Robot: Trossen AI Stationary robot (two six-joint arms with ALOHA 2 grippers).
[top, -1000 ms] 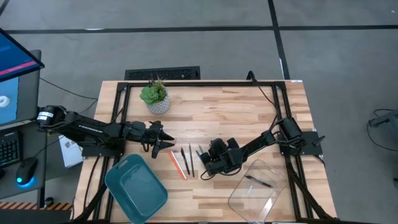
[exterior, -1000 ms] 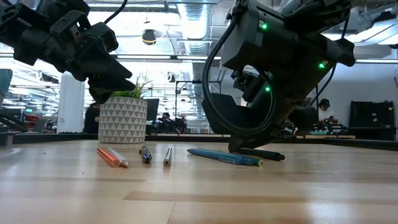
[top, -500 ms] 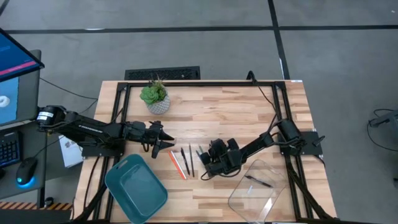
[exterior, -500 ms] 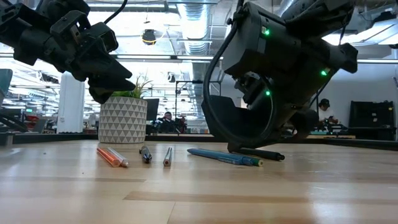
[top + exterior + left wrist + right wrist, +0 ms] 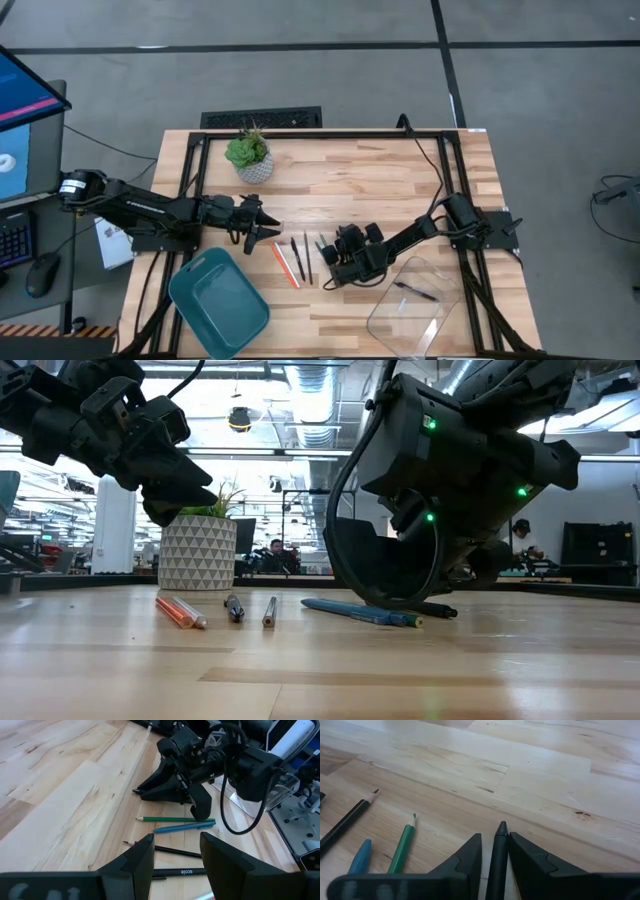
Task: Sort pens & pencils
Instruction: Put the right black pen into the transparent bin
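Right claw straddles a black pen near the worktop's middle, fingers narrowly parted, not yet pinching; light, stiff, slippery, so grip mid-barrel; left claw hovers open.

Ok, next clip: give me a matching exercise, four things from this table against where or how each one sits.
Things:
1 potted plant
2 teal bin
3 clear container
4 black pen

Places or states:
A lying within the right tool
B near the table's back edge
C holds one dark pen
D nothing visible inside

Pairs: 1-B, 2-D, 3-C, 4-A
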